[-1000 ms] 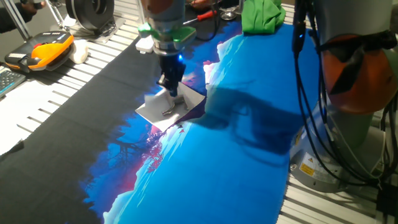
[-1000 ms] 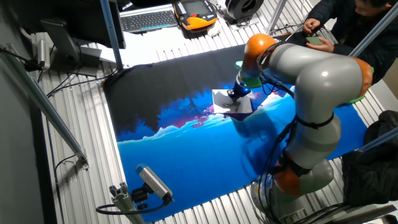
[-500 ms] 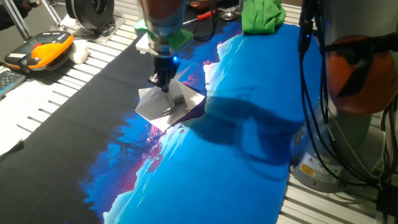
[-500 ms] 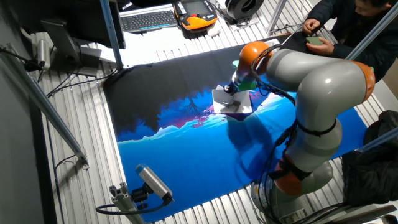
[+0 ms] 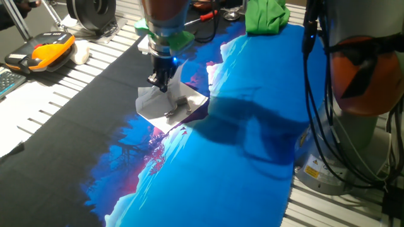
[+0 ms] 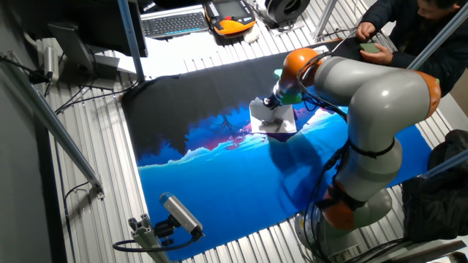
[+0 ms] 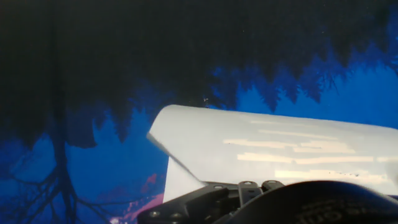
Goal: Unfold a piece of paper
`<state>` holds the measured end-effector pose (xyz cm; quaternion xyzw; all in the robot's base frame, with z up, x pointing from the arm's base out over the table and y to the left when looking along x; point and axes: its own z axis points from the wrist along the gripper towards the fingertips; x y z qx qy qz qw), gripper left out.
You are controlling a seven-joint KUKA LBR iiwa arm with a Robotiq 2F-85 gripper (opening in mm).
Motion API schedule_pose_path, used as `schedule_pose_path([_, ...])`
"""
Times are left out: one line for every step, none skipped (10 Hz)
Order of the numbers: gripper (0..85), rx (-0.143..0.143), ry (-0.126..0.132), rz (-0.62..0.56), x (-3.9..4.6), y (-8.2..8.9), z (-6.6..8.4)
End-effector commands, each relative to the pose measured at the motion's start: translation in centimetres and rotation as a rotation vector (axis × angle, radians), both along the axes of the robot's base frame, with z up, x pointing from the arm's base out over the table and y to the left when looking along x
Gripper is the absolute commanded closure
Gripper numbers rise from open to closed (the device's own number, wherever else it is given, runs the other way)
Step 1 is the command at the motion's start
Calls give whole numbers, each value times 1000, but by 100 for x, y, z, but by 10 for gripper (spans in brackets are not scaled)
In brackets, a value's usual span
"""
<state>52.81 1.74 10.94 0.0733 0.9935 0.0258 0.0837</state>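
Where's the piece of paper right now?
The piece of paper lies on the blue and black cloth near the cloth's middle, directly under the tool, with a small metal clip on it.

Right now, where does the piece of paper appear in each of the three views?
One fixed view: piece of paper lies upper left of centre, under the gripper.
The other fixed view: paper sits right of centre, above the middle.
Hand view: paper fills the lower right.
Shared landmark: the blue and black cloth.

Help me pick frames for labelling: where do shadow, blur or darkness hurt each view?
One fixed view: the arm's shadow darkens the blue printed cloth. Other fixed view: the small white creased paper is tiny, partly hidden. Hand view: top dark, gripper blurred.
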Motion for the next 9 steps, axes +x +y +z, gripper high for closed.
schedule_pose_path([850, 4, 2, 0, 0, 0, -1])
schedule_pose_path([850, 6, 8, 1, 0, 0, -1])
schedule_pose_path([850, 9, 18, -2, 0, 0, -1])
schedule_pose_path([850, 3, 27, -5, 0, 0, -1])
schedule_pose_path([850, -2, 37, -9, 0, 0, -1])
schedule_pose_path([850, -1, 49, -14, 0, 0, -1])
schedule_pose_path([850, 13, 67, -14, 0, 0, -1])
schedule_pose_path([850, 26, 80, -19, 0, 0, -1])
schedule_pose_path([850, 31, 87, -31, 0, 0, -1])
